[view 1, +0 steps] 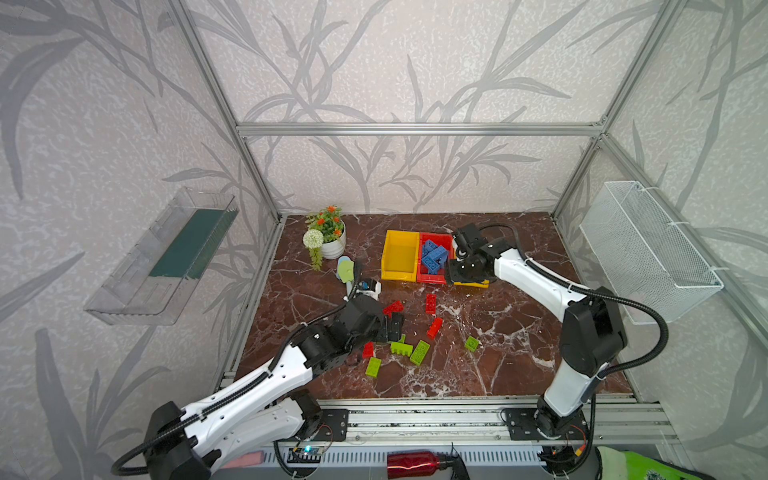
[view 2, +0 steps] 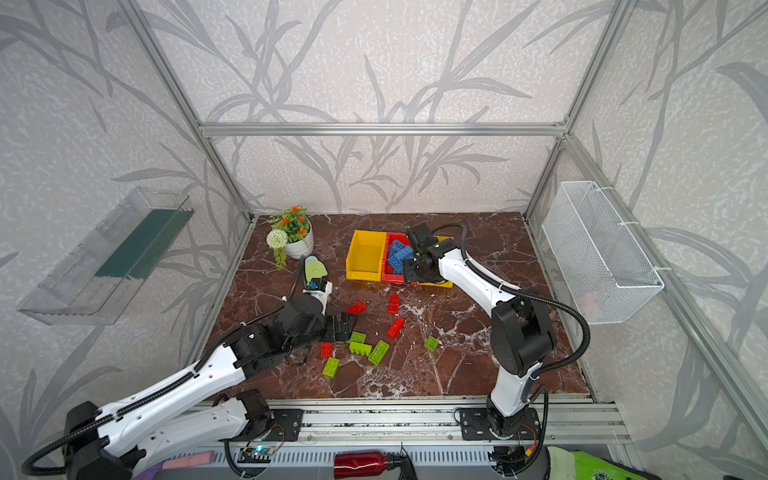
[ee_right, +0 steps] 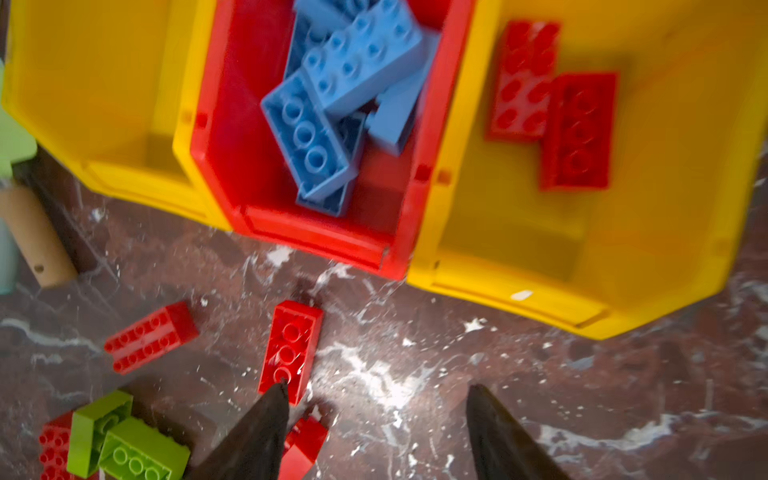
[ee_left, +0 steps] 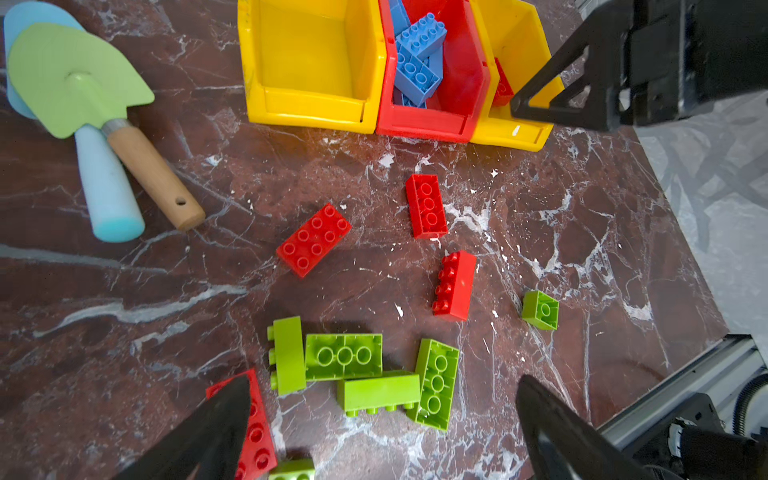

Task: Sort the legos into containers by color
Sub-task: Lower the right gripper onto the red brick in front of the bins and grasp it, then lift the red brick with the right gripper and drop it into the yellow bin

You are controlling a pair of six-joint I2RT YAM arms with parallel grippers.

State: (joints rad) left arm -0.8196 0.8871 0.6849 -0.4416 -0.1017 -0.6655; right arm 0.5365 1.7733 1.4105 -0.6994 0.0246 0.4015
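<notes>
- Your left gripper [view 1: 392, 328] is hanging well above the table [view 1: 498, 374]. Its jaws are spread wide and are gripping nothing.
- In the left wrist view, its two black fingers [ee_left: 224, 428] are framing a bunch of green bricks [ee_left: 380, 392]. These are lying close together, and some are touching each other.
- One red brick [ee_left: 255, 432] is lying partly hidden behind one of those fingers.
- A small green brick [ee_left: 540, 309] is sitting by itself, away from the bunch.
- Three loose red bricks [view 1: 431, 302] are lying on the table between the green bunch and the bins.
- Your right gripper [ee_right: 378, 386] is hovering above the front of the right yellow bin [ee_right: 623, 257]. Its jaws are standing apart and are holding nothing.
- Two more red bricks [ee_right: 552, 108] are lying flat inside that right yellow bin, side by side and touching.
- The red bin [ee_left: 419, 124] is sitting in the middle, joined to a yellow one on each side.
- Blue bricks [view 1: 434, 255] are lying piled up inside the red bin.
- The left yellow bin [view 1: 400, 255] is showing its bare floor.
- A green trowel [ee_left: 79, 79] is lying on top of a blue trowel [ee_left: 108, 187], to the left of the bins.
- A white plant pot [view 1: 334, 247] is standing near the trowels at the back of the table.
</notes>
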